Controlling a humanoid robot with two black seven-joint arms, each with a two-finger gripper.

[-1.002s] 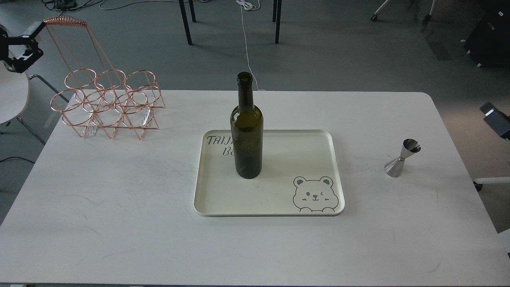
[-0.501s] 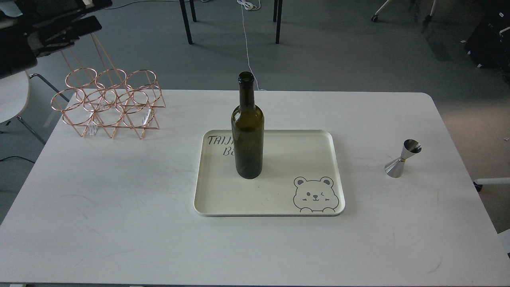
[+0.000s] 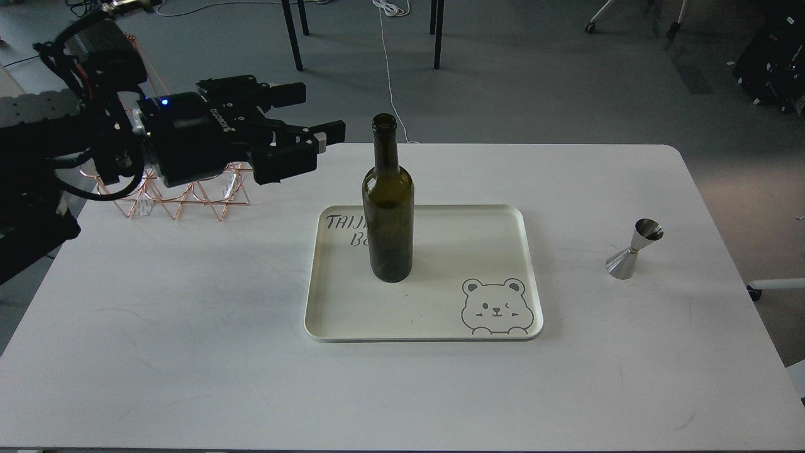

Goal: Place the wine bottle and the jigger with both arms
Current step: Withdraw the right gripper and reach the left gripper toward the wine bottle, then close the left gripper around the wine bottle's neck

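While the left gripper [image 3: 317, 113] is hovering above the desk's far-left area with fingers spread wide and gripping nothing, the wine bottle [image 3: 388, 207] is standing upright, neck pointing up, on the cream tray [image 3: 503, 220] mid-desk. Near the right edge, the jigger [image 3: 634, 250] is standing vertically.

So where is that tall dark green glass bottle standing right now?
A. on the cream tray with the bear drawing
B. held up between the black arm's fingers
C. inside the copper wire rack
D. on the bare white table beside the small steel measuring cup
A: the tall dark green glass bottle stands upright on the cream tray with the bear drawing, and the left arm's fingers are apart from it.
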